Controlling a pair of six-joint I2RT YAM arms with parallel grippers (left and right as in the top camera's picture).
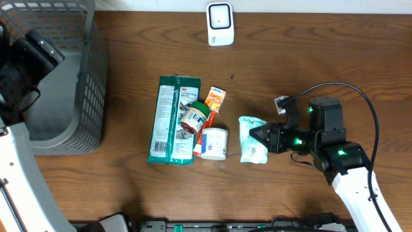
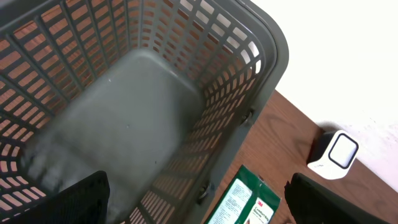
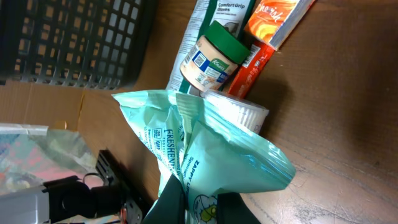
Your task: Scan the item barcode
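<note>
The right tool (image 1: pixel 269 138) is clamped shut on one edge of the mint-green pouch (image 1: pixel 251 132), which is held above the tabletop (image 1: pixel 322 58), well to the robot's side of the scanner (image 1: pixel 219 24) and slightly right of it. Lift the pouch clear of its neighbours, then turn its barcode face squarely toward the scanner. The left tool (image 2: pixel 199 208) gapes wide and empty over the basket (image 2: pixel 261 81), far left of the scanner.

Glossy crinkled plastic pouch (image 3: pixel 205 155)

Well right of the grey basket (image 1: pixel 90 84), your right arm (image 1: pixel 351 171) is showing a white link, a black wrist block glowing with green lights, a looping black cable (image 1: pixel 364 96) and a black right gripper (image 1: pixel 256 135); beside the basket, your left arm (image 1: pixel 19 167) is showing white.
</note>
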